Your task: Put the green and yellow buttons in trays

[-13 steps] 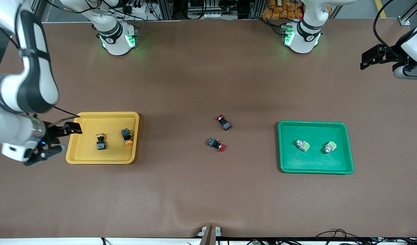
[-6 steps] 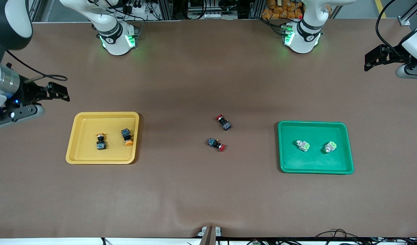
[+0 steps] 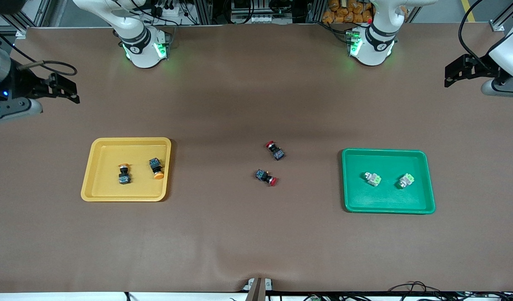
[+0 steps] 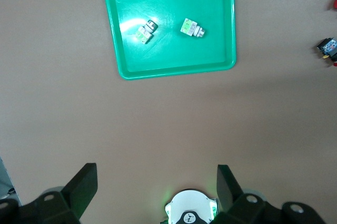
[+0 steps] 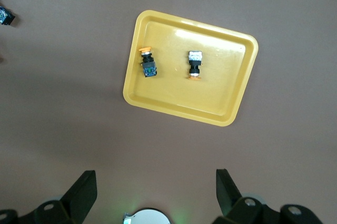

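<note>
Two yellow-capped buttons (image 3: 124, 173) (image 3: 156, 168) lie in the mustard yellow tray (image 3: 106, 186); they also show in the right wrist view (image 5: 147, 64) (image 5: 194, 64). Two green-capped buttons (image 3: 372, 179) (image 3: 406, 180) lie in the green tray (image 3: 386, 152); they also show in the left wrist view (image 4: 144, 30) (image 4: 192, 27). My right gripper (image 3: 66, 92) is open and empty, high over bare table at the right arm's end. My left gripper (image 3: 454, 74) is open and empty, high over bare table at the left arm's end.
Two black switches with red caps (image 3: 275, 150) (image 3: 266, 177) lie on the brown mat between the trays. The two arm bases (image 3: 141, 46) (image 3: 371, 44) stand along the table edge farthest from the front camera.
My right gripper has risen from beside the yellow tray and drawn back toward its base's side of the table. The left gripper has barely shifted. Buttons and trays have not moved.
</note>
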Robot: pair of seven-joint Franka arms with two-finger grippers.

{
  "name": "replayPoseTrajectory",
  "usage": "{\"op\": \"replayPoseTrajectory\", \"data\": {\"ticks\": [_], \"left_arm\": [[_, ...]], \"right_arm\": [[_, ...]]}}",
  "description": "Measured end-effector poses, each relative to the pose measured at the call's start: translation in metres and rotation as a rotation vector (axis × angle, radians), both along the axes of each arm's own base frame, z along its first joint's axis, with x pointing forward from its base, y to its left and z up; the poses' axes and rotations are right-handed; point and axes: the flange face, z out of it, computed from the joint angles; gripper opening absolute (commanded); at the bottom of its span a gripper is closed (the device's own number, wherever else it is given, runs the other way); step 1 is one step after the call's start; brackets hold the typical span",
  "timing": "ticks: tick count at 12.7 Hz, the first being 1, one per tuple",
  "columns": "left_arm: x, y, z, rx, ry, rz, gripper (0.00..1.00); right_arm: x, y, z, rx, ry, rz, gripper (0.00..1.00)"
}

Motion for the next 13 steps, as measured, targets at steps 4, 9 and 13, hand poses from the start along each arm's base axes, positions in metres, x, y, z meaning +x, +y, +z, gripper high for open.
{"op": "replayPoseTrajectory", "data": {"ticks": [4, 9, 13], "left_arm": [[0.0, 0.0, 0.0, 0.0, 0.0, 0.0, 1.0], [0.0, 0.0, 0.0, 0.0, 0.001, 0.0, 1.0], [0.011, 0.0, -0.012, 0.0, 0.013, 0.004, 1.0]], "right_arm": [[-0.003, -0.008, -0.042, 0.003, -0.035, -0.017, 1.0], [-0.013, -0.031, -0.063, 0.006, -0.031, -0.038, 1.0], [-0.014, -0.056, -0.057, 0.011, -0.051, -0.029, 1.0]]}}
